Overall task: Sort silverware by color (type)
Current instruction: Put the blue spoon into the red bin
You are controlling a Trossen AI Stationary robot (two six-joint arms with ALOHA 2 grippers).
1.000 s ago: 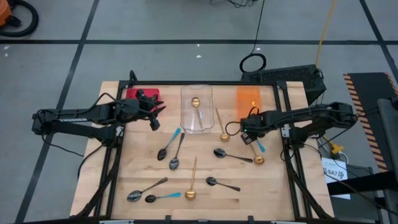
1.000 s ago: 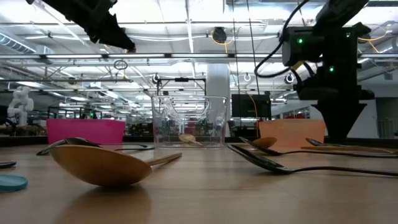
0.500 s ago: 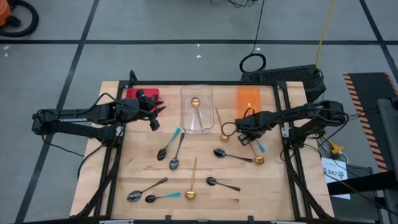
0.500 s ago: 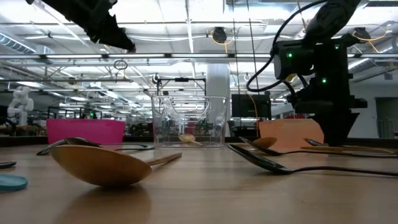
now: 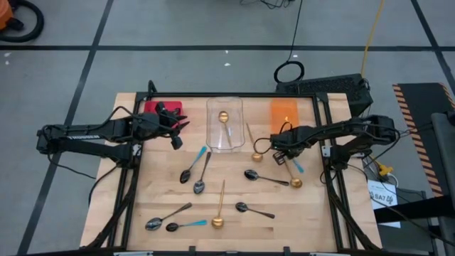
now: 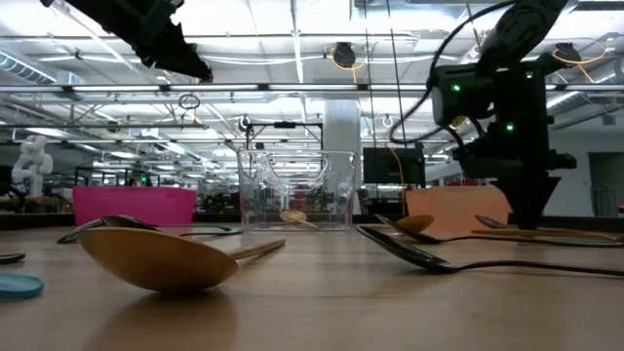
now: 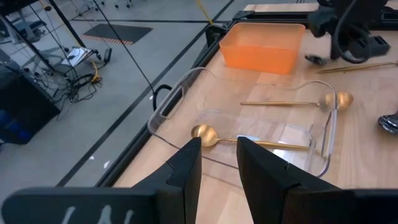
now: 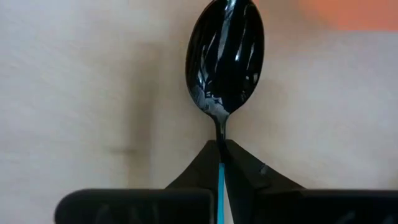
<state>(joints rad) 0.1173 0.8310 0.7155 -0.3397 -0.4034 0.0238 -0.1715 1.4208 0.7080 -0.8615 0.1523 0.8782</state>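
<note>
My right gripper (image 5: 282, 151) is low over the table's right part, in front of the orange tray (image 5: 284, 114), shut on a dark-bowled spoon with a light blue handle (image 8: 225, 56). My left gripper (image 5: 176, 136) hangs open and empty, high above the table's left part, near the pink tray (image 5: 163, 108). Its wrist view looks at the clear container (image 7: 249, 124), where a gold spoon (image 7: 249, 142) lies on the floor of the container. Gold, dark and blue-handled spoons lie flat on the wooden table (image 5: 306, 213). My right gripper pinches the spoon between its two fingers at the neck (image 8: 221, 138), where the dark bowl meets the blue handle. The fingers come from above and lie across the spoon. The bowl sticks out past the fingertips and the blue handle (image 5: 297, 167) trails behind them. Whether the spoon is clear of the table I cannot tell.
On the table lie gold spoons (image 5: 219, 210) (image 5: 253, 146) (image 5: 291, 174), dark spoons (image 5: 201, 174) (image 5: 263, 178) (image 5: 252, 208) (image 5: 167, 217) and blue-handled spoons (image 5: 193, 165) (image 5: 186, 225). The three containers stand in a row along the far edge.
My right gripper has shifted a little toward the table's left and slightly down, staying over the blue-handled spoon.
</note>
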